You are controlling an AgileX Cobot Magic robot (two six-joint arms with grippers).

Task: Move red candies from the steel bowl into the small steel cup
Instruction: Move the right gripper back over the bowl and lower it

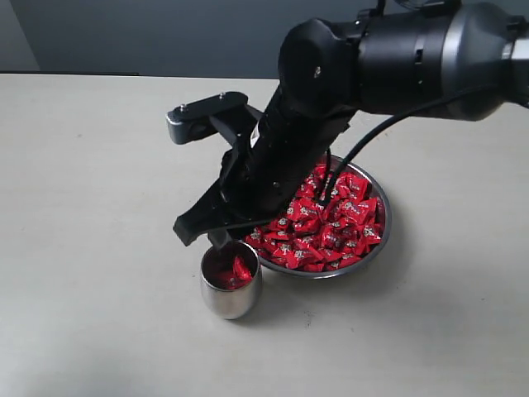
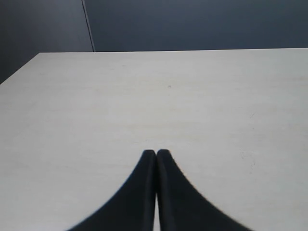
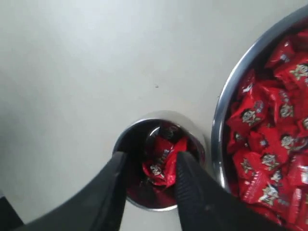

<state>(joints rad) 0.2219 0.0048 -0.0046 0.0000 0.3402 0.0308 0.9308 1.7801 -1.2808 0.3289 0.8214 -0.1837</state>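
Candies: a few red candies [image 3: 162,166] lie inside the small steel cup [image 1: 231,303]; the bulk fills the steel bowl [image 1: 385,217].
Cup to bowl: the bowl stands just beside the cup, to its right and slightly farther off.
Right gripper [image 3: 151,159]: directly over the cup mouth, jaws spread, pinching nothing.
Next reach, as judged: rightward and away, to the bowl; the right arm is nearer.
Left gripper [image 2: 156,154]: tips pressed together over bare table [image 2: 144,96], no candies in its view.
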